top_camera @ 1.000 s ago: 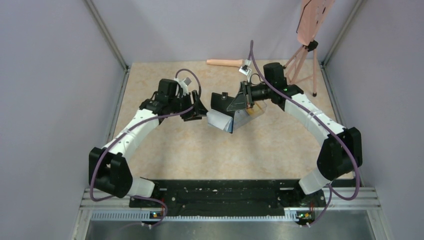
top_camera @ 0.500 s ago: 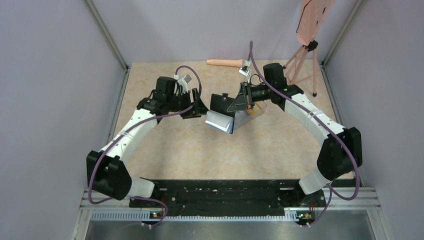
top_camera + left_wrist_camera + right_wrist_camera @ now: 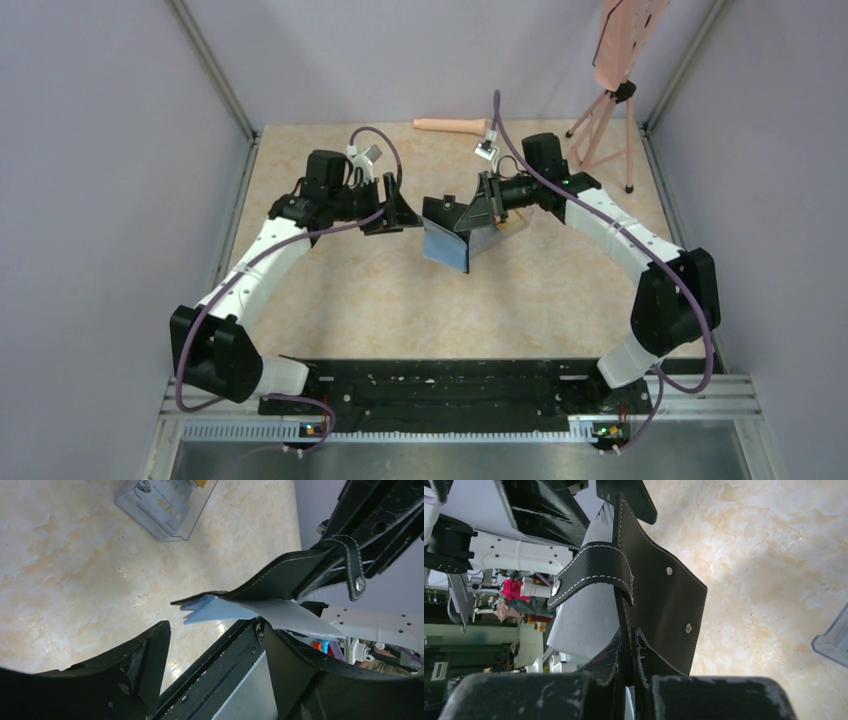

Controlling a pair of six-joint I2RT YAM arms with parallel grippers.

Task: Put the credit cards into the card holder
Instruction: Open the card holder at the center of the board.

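The card holder [image 3: 446,243] is a black folding wallet, hanging open above the table with its blue-grey inside [image 3: 225,609] facing up and to the front. My right gripper [image 3: 472,212] is shut on its black edge [image 3: 659,595], the clasp tab [image 3: 594,575] hanging free. Just left of it my left gripper [image 3: 404,213] stands open, its fingers [image 3: 145,655] short of the holder with nothing between them. The credit cards [image 3: 167,497], grey-white and yellow, lie in a clear plastic box [image 3: 150,515] on the table behind the holder.
The clear box [image 3: 512,228] sits under my right wrist. A pink tripod [image 3: 600,130] stands at the back right and a pink stick [image 3: 448,125] lies along the back wall. Grey walls close in both sides.
My left gripper has opened wider and risen a little beside the holder. The holder's loose flap has swung down, now showing blue instead of pale grey.
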